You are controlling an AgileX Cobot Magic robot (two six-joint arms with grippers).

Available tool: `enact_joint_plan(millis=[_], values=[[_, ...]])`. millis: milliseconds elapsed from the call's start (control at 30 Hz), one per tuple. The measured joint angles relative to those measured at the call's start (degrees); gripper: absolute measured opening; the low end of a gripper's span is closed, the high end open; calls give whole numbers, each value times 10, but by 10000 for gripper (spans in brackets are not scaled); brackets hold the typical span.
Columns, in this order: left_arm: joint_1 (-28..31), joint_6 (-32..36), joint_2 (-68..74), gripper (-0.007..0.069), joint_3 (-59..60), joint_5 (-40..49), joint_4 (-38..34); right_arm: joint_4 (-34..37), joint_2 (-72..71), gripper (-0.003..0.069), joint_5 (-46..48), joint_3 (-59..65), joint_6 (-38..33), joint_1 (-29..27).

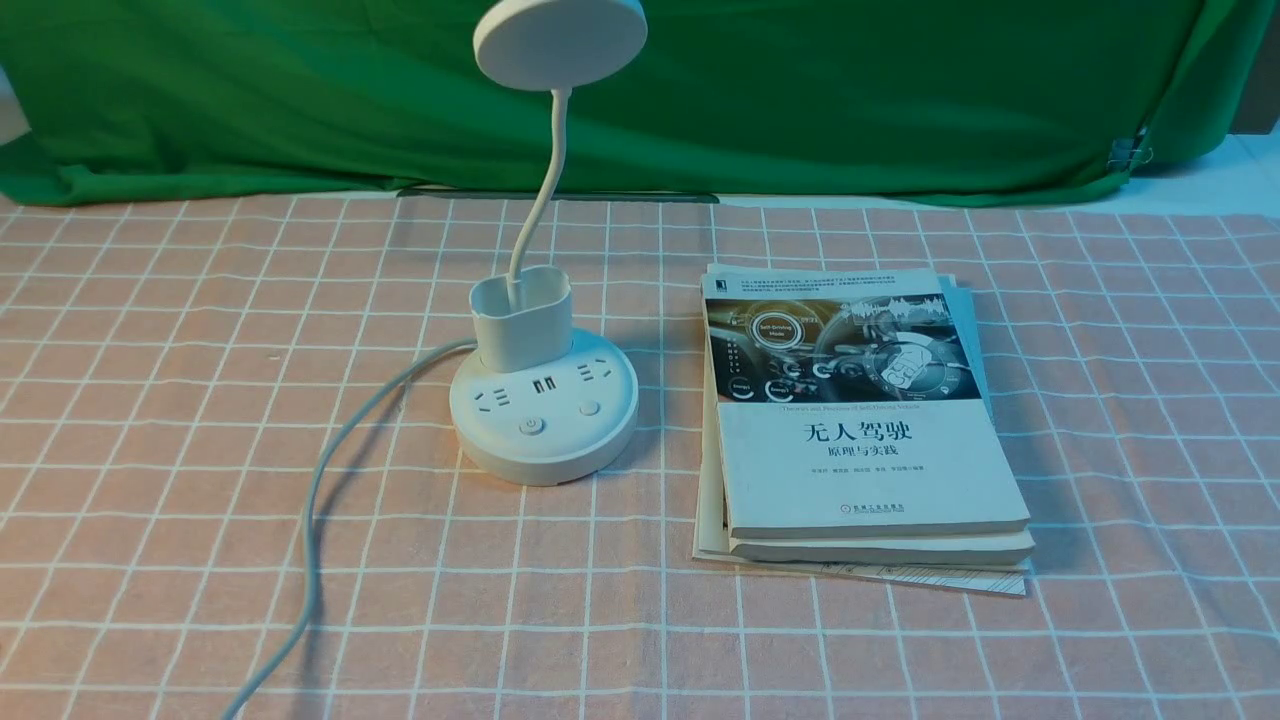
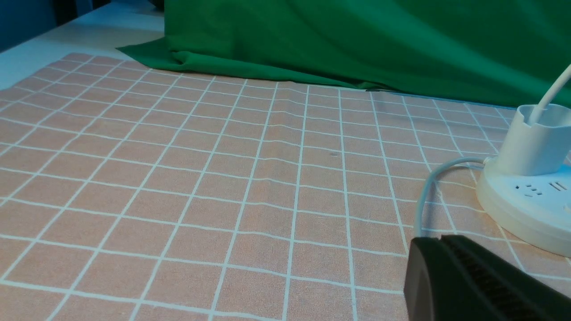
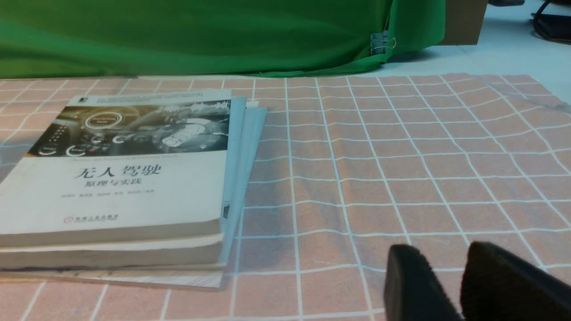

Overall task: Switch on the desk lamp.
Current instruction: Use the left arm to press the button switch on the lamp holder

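Observation:
The white desk lamp [image 1: 543, 415] stands mid-table; its disc head [image 1: 558, 40] is dark, on a thin neck rising from the cup holder [image 1: 522, 320]. Two round buttons [image 1: 531, 427] sit on the base's front, beside the sockets. Neither gripper shows in the front view. In the left wrist view my left gripper [image 2: 441, 240] is shut and empty, held well above the cloth, short of the lamp base [image 2: 526, 209] and its grey cord [image 2: 424, 196]. In the right wrist view my right gripper [image 3: 446, 258] has a narrow gap between its fingertips, with nothing in it, to the right of the books.
A stack of books [image 1: 860, 430] lies right of the lamp, also seen as the stack of books [image 3: 120, 178] in the right wrist view. The cord [image 1: 320, 500] trails to the front left over the pink checked cloth [image 1: 150, 400]. A green drape [image 1: 900, 100] closes the back.

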Motion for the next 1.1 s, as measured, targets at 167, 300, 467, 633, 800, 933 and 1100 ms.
enact_joint_plan(millis=[167, 300, 467, 633, 800, 933, 1100], values=[[0, 0, 0, 21, 0, 0, 0, 0, 0, 241, 0, 0, 0, 0], [0, 0, 0, 21, 0, 0, 0, 0, 0, 241, 0, 0, 0, 0], [0, 0, 0, 21, 0, 0, 0, 0, 0, 241, 0, 0, 0, 0], [0, 0, 0, 21, 0, 0, 1, 0, 0, 241, 0, 0, 0, 0], [0, 0, 0, 21, 0, 0, 1, 0, 0, 241, 0, 0, 0, 0], [0, 0, 0, 21, 0, 0, 1, 0, 0, 241, 0, 0, 0, 0], [0, 0, 0, 21, 0, -22, 20, 0, 0, 241, 0, 0, 0, 0]])
